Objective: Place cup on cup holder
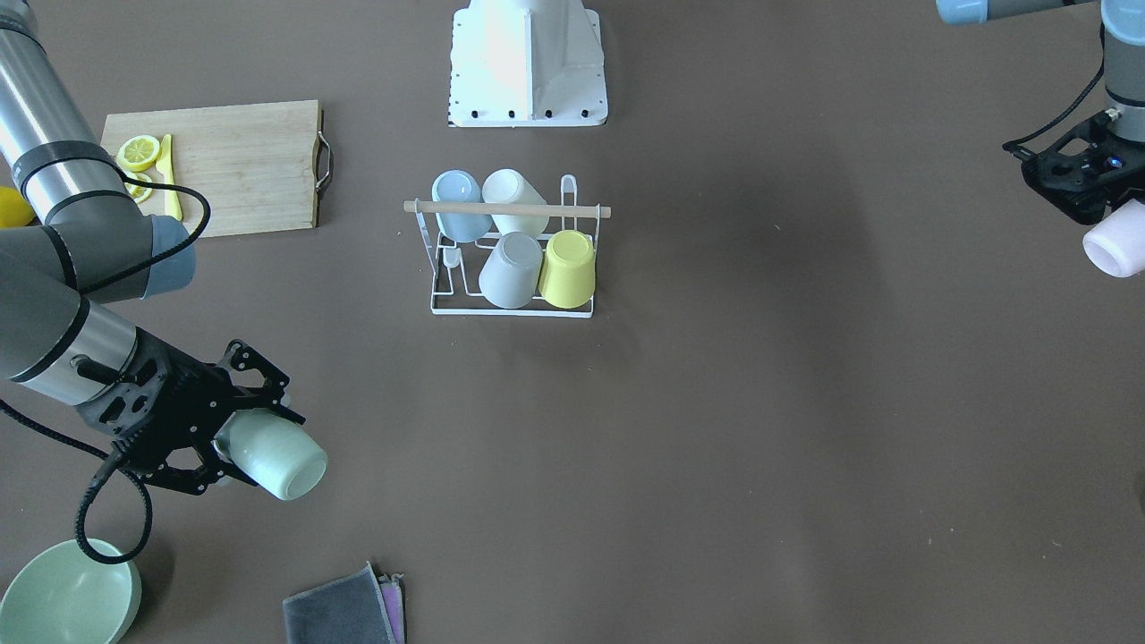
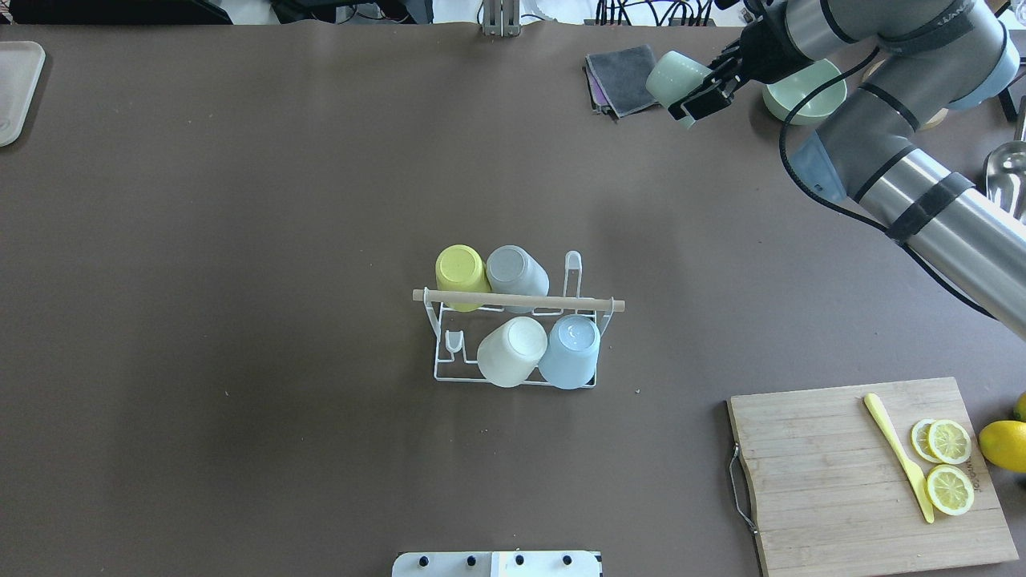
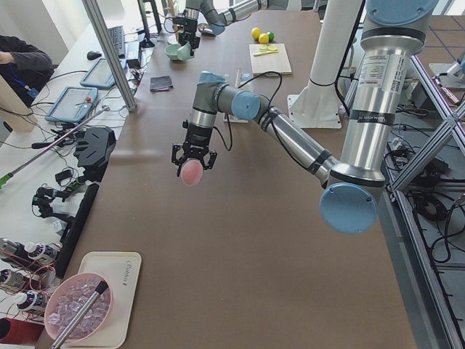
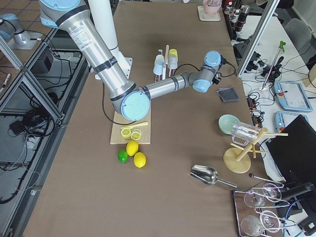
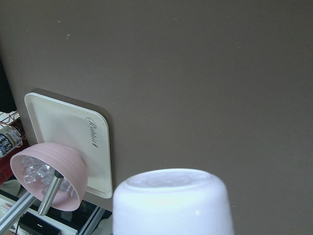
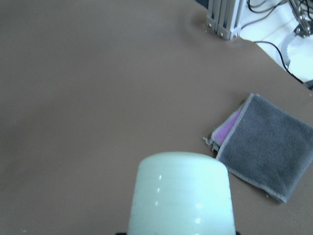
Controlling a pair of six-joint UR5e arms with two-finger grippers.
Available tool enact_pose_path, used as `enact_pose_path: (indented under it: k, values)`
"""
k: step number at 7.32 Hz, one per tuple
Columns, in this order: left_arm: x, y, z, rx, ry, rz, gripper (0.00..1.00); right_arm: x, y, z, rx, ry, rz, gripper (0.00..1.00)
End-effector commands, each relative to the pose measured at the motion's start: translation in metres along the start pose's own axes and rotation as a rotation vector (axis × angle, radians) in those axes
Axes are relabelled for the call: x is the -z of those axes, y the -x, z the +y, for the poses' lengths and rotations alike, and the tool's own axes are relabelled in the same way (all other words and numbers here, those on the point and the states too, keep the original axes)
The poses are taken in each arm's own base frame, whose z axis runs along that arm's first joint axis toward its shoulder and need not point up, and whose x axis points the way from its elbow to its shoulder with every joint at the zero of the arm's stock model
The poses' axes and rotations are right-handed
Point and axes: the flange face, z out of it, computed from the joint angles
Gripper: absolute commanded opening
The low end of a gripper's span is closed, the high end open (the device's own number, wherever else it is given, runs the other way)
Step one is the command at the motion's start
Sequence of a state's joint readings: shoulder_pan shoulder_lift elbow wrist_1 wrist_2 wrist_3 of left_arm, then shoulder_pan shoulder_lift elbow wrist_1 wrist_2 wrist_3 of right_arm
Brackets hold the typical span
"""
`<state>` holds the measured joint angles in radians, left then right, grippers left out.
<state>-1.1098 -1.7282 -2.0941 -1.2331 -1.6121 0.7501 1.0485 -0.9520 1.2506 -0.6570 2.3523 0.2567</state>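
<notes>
Twice over gripping a cup in the front-facing view: clenching the right gripper [image 1: 243, 440] on a mint cup [image 1: 282, 458] at lower left, tilted on its side above the brown tabletop [image 1: 760, 402], and clamping the left gripper [image 1: 1096, 213] on a pink cup [image 1: 1116, 243] at the right edge. Finding the cup holder [image 1: 572, 211] at the centre, well apart from both, bearing a blue cup [image 1: 458, 201] and a white cup [image 1: 514, 197] in the row nearer the robot's base, and a grey cup [image 1: 512, 270] and a yellow cup [image 1: 569, 266] in the other row, all upended under the wooden rod. Passing a cutting board [image 1: 241, 161] with lemon slices at upper left, and a green bowl [image 1: 63, 595] and a grey cloth [image 1: 340, 613] along the bottom edge.

Looking down from overhead: holding the mint cup [image 2: 672, 76] aloft at the far right, just beside the cloth [image 2: 621, 76] and near the bowl [image 2: 805, 92].

Looking along from the left end: hanging the pink cup [image 3: 191, 173] from the left gripper [image 3: 193, 161], raised over the tabletop.

Looking from the right end: making out the cup holder [image 4: 165, 59] far up the tabletop, but failing to resolve any jaws.

Through the left wrist camera: filling the lower frame with the pink cup [image 5: 171, 203], and catching a white tray [image 5: 73, 132] and a pink bowl [image 5: 49, 171] beyond.

Through the right wrist camera: filling the lower frame with the mint cup [image 6: 181, 196], with the cloth [image 6: 271, 147] lying flat to its right.
</notes>
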Motion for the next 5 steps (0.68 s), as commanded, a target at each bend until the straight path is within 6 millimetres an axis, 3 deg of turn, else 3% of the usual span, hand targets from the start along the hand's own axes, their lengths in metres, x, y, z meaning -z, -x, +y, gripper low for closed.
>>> enact_pose_path:
  k: [1,2,3,5]
  values:
    - [0.011,0.0,-0.015,0.011,-0.108,0.047,0.16,0.019,0.022,-0.014,0.003,-0.174,-0.043,0.27]
    - [0.024,0.005,-0.023,0.031,-0.138,0.037,0.16,0.026,0.032,-0.021,-0.022,-0.238,-0.068,0.27]
    - [0.017,0.008,-0.028,0.064,-0.156,0.026,0.16,0.027,0.04,-0.021,-0.026,-0.267,-0.092,0.27]
    - [0.001,0.008,-0.042,0.063,-0.29,0.059,0.16,0.013,0.079,-0.029,0.057,-0.376,-0.14,0.27]
